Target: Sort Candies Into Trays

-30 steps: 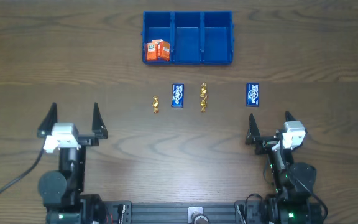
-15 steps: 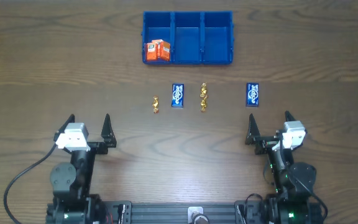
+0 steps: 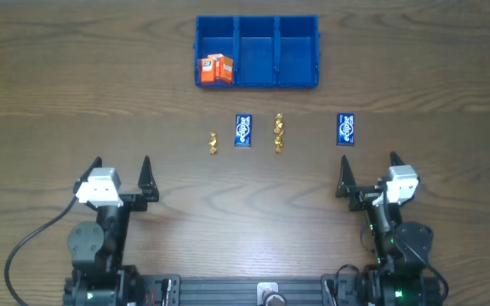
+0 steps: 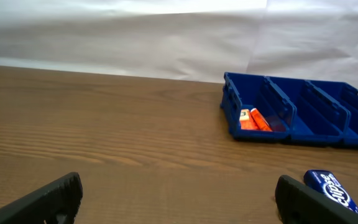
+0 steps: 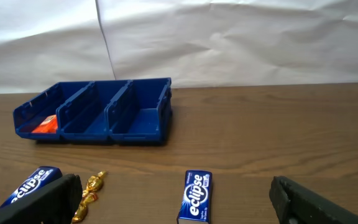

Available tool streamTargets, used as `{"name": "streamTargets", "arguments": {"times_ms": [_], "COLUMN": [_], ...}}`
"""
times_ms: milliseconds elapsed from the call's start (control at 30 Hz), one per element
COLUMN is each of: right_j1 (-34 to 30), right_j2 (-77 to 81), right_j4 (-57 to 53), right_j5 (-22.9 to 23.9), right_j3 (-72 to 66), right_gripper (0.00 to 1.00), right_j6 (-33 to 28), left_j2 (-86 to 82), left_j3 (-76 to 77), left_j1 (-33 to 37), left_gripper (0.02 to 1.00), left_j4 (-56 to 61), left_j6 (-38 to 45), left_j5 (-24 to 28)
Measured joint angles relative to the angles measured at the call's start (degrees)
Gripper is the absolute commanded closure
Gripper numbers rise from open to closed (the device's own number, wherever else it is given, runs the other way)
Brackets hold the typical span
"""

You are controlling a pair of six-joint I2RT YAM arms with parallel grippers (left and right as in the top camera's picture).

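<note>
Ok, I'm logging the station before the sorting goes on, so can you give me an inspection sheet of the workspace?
Surface: wooden table, flat, no spills seen.
Job's things: blue tray with orange packs in its left compartment; two blue packs and gold candies loose in front of it.
Clutter: nothing seen.
Grippers: left gripper and right gripper open, holding nothing.
Cables: black cable loops beside the left arm's base.
Surroundings: white backdrop behind the table.

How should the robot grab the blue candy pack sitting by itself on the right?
Probably from straight above, pinching the blue pack across its two long edges, mid-length. It lies flat on the table, narrow across, with nothing crowding it.
</note>
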Motion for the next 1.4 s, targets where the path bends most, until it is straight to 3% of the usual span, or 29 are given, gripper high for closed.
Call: {"name": "streamTargets", "arguments": {"times_ms": [667,867,1200,1400], "right_j1": [-0.07,-0.22,-0.24,-0.24], "right_j2": [6.01,27.41,70.99,92.76], "right_j4": [-0.50,-8.22,-45.35,-54.62], "right_j5": [-0.04,-0.04,-0.07,-0.09], "right_j3": [3.45,25.29,70.23,81.96], "right_gripper": [0.003,0.003,0.003,0.003], "right_j6": [0.02,-0.11,-1.31,-1.33], "left_j2": [0.00,-0.07,-0.07,-0.07], "left_j3": [0.00,0.02,0.04,0.07], "left_j1": [0.00,0.00,0.00,0.00], "left_gripper": [0.020,0.020,0.020,0.020], "left_j4": [-0.02,-0.07,-0.11,-0.11], "left_j6": [0.00,0.00,-0.02,-0.02], "left_j5": [-0.04,-0.15,-0.44,-0.42]}}
